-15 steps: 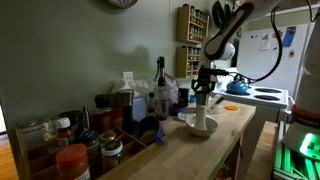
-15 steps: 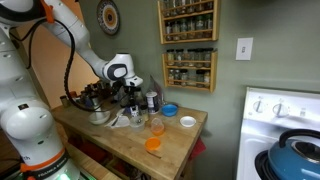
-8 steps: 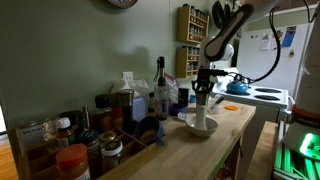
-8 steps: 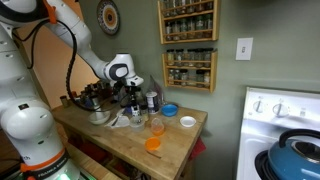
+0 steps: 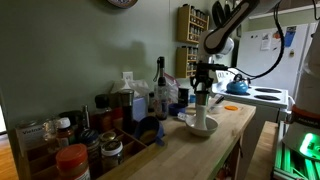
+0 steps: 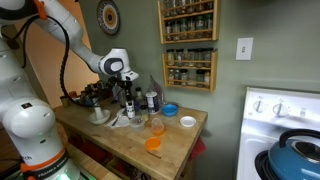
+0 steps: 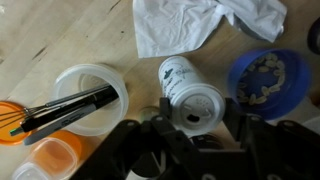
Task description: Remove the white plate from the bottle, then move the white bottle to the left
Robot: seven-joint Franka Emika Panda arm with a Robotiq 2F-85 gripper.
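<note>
- The gripper (image 7: 198, 113) was seen in the wrist view directly over the white bottle (image 7: 178, 74). Its jaws were apparently clenched on the white bottle near its top, though firm contact could not be fully confirmed.
- The bottle was held at its upper end.
- In an exterior view the bottle was seen standing upright on the wooden counter (image 5: 225, 135), beneath the arm.
- For the step in hand, a straight vertical lift was judged best. The bottle should be held upright until well clear of the counter, so that it is not dragged or tipped.
- Sideways travel was judged wise only after that clearance, with a bare patch of wood chosen for setting the bottle down.
- Room was tight. A round white bowl (image 7: 80, 75) with black-handled utensils (image 7: 65, 108) laid across it stood just beside the bottle on one side, and a blue bowl (image 7: 292, 62) stood near it on the other.
- A white cloth (image 7: 200, 25) was spread beyond the bottle, and an orange cup (image 7: 50, 158) stood near the white bowl.
- Dark glass bottles (image 5: 160, 85) were crowded toward the wall, while open wood was left toward the counter's front edge. That edge was judged a limit to be respected when the bottle is moved.
</note>
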